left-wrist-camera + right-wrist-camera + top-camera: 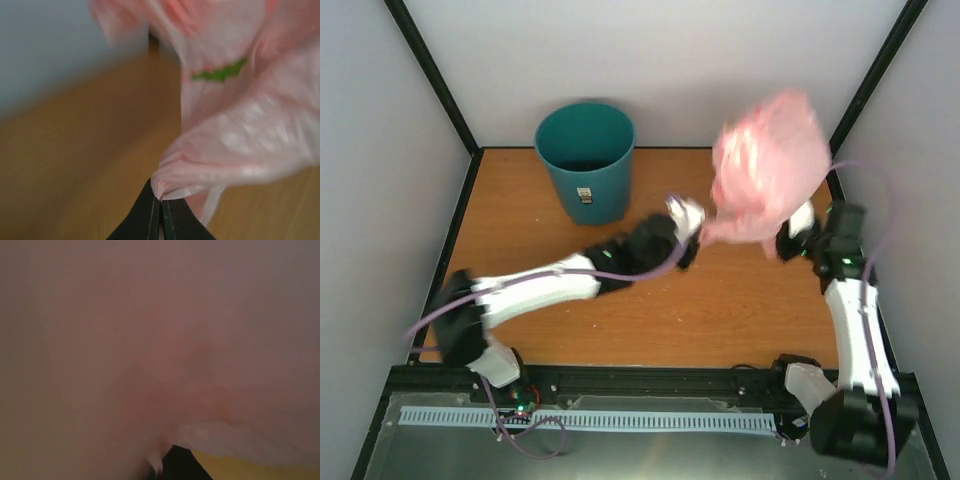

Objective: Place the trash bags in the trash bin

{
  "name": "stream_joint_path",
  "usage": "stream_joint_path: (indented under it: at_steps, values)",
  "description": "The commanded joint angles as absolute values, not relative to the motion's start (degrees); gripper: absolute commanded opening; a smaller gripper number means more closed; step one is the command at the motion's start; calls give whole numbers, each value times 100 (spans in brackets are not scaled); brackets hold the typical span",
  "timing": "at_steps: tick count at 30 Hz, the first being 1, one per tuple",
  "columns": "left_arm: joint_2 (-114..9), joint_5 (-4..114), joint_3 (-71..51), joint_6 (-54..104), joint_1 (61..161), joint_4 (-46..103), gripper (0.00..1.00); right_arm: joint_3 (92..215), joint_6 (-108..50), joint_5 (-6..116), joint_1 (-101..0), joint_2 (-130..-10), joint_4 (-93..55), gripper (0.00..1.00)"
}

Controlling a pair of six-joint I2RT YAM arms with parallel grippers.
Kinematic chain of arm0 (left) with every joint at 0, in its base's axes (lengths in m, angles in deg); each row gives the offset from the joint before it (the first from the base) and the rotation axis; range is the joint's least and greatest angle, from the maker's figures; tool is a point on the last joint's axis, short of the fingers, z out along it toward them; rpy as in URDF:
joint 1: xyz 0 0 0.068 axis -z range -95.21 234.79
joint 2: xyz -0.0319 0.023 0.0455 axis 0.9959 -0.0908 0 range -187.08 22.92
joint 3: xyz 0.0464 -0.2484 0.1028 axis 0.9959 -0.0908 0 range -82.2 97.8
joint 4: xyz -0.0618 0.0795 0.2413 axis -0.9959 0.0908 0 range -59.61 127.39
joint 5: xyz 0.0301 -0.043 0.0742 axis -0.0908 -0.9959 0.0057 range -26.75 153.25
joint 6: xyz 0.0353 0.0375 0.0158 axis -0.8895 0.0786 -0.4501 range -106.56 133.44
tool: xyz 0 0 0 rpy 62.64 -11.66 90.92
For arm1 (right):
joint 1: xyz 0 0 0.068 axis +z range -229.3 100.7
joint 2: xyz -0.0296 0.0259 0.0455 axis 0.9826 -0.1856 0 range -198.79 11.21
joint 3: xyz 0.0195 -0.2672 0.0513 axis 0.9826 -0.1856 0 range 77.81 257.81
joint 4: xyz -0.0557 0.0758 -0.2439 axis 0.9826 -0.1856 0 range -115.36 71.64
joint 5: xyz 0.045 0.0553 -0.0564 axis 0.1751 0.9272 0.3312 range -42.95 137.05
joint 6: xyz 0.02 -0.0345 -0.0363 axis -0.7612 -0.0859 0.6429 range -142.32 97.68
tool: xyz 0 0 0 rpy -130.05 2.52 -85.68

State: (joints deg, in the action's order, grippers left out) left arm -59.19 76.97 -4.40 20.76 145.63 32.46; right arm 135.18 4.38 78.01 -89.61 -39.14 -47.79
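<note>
The pink trash bag billows up in the air at the right back of the table, blurred. My left gripper is shut on its lower left edge; in the left wrist view the black fingertips pinch a fold of the pink plastic. My right gripper is at the bag's lower right edge; the bag fills the right wrist view and partly hides the jaws, with plastic running down into them. The teal trash bin stands upright at the back left, its mouth open, white label facing me.
The orange-brown table is enclosed by grey walls and black frame posts. Purple cables loop along both arms. The bin is about a hand's width to the left of my left gripper.
</note>
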Motion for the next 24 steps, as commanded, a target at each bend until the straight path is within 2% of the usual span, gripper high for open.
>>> stream_joint_path:
  at_steps: [1,11,14,18,24]
  values:
    - [-6504,7282,-1979,2743,14500,3501,1,12247,1038,7564,-8967,-4002,-5114,3]
    - [-6388,7313,-2605,2989,14499,3231,1,11839,1708,7583,-8965,-3334,-5898,5]
    - [-6276,7279,-2811,3119,14497,3084,1,11786,1888,7325,-8967,-3327,-6152,27]
    - [-6179,7282,-2930,3252,14491,2940,1,11754,2063,6846,-8968,-3318,-6446,65]
    - [-6022,7393,-3054,3397,14491,3019,1,11717,2258,5993,-9012,-3190,-6747,81]
